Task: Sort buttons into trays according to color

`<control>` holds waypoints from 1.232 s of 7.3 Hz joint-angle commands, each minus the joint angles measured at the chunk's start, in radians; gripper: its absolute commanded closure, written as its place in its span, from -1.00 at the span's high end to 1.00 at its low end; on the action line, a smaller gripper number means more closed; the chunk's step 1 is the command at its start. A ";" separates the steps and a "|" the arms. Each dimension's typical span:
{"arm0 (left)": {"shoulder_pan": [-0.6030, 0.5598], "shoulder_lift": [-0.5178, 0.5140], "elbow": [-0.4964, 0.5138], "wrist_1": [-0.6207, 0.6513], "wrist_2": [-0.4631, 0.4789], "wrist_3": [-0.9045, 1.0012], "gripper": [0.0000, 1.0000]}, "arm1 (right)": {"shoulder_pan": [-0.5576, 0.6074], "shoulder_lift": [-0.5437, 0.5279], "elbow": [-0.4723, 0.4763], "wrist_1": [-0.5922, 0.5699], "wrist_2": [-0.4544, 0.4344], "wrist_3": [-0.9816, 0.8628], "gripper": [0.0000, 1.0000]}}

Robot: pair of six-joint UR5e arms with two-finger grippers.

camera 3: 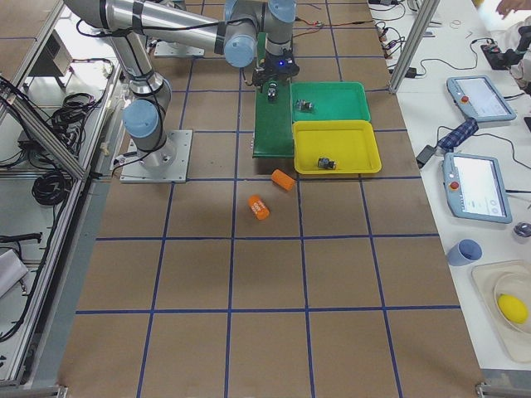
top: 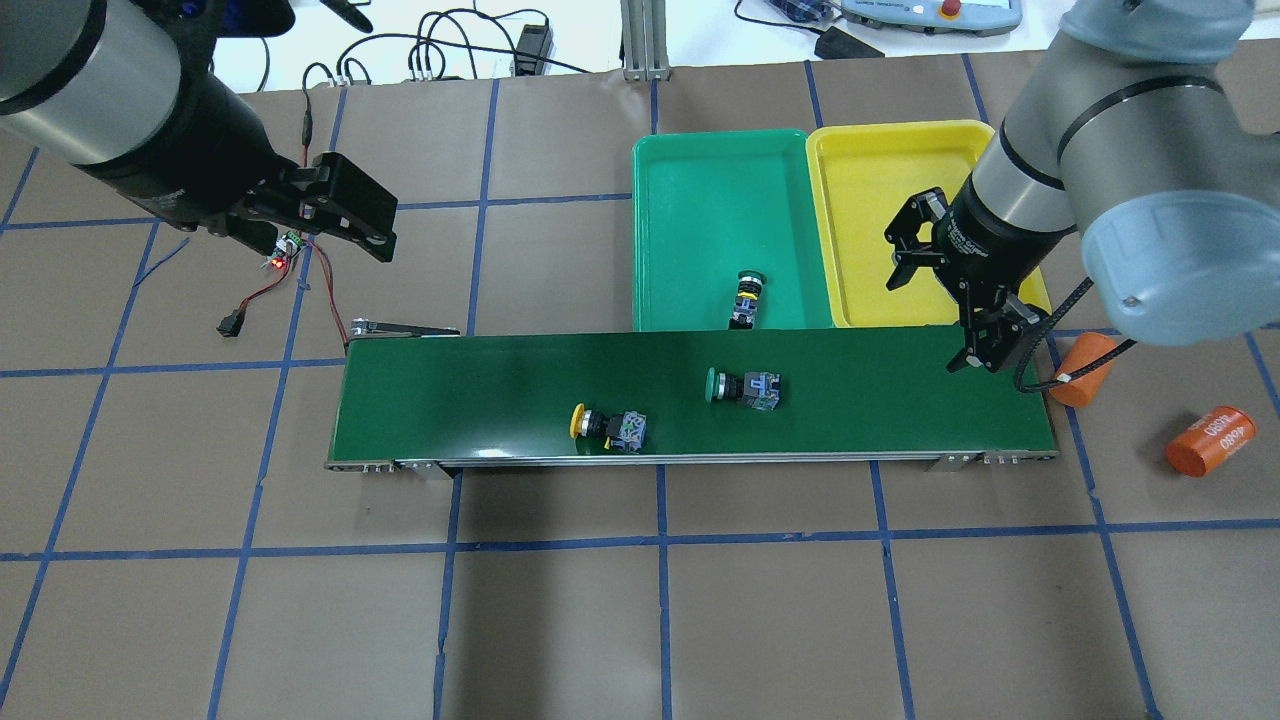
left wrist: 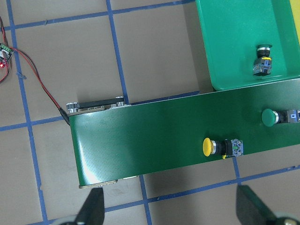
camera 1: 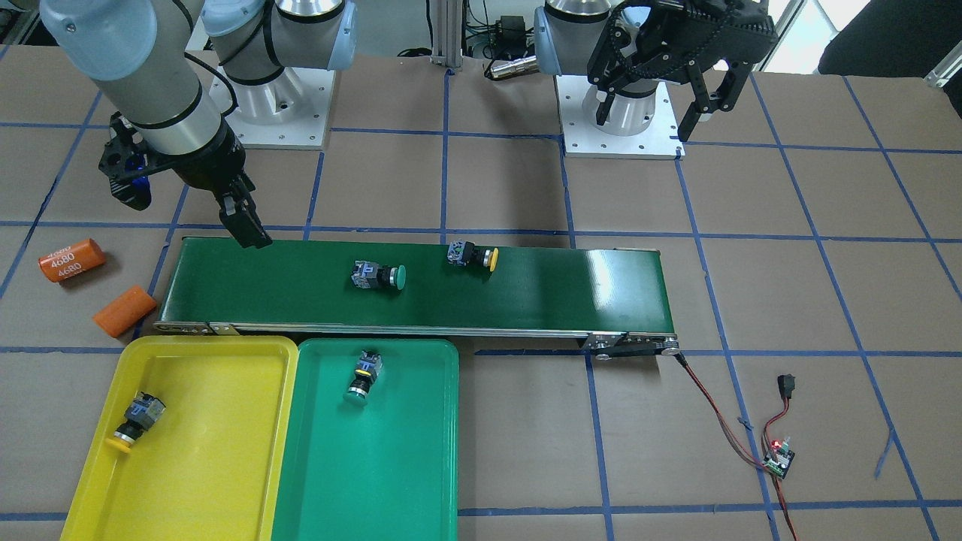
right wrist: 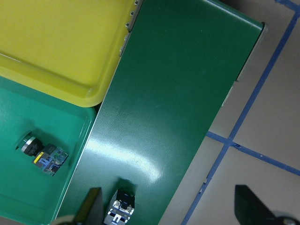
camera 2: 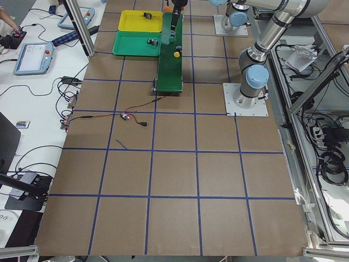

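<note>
On the conveyor belt lie a green-capped button (camera 1: pixel 379 276) and a yellow-capped button (camera 1: pixel 472 255), both on their sides. Another green-capped button (camera 1: pixel 363 376) lies in the green tray (camera 1: pixel 391 466), and another yellow-capped one (camera 1: pixel 134 423) lies in the yellow tray (camera 1: pixel 218 458). My right gripper (top: pixel 930 315) hangs open and empty above the belt's end beside the yellow tray. In its wrist view the green button's body (right wrist: pixel 119 206) shows by one finger. My left gripper (camera 1: pixel 645 126) is open and empty, held high past the belt's other end.
The long dark-green conveyor belt (camera 1: pixel 601 285) runs across the table in front of the trays. Two orange cylinders (camera 1: pixel 71 259) (camera 1: pixel 124 310) lie off the belt's end near my right arm. A small controller board (camera 1: pixel 778 458) with red wires sits by the other end.
</note>
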 commanded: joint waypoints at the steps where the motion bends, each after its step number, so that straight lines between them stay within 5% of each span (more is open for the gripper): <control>1: 0.001 -0.018 -0.008 0.006 -0.001 -0.071 1.00 | 0.003 0.018 0.074 -0.081 0.008 0.046 1.00; 2: 0.002 -0.044 0.006 0.004 -0.001 -0.184 1.00 | 0.005 0.050 0.120 -0.185 0.040 0.066 1.00; 9: -0.028 -0.168 0.165 -0.102 0.034 -0.125 1.00 | 0.089 0.150 0.130 -0.250 0.030 0.175 1.00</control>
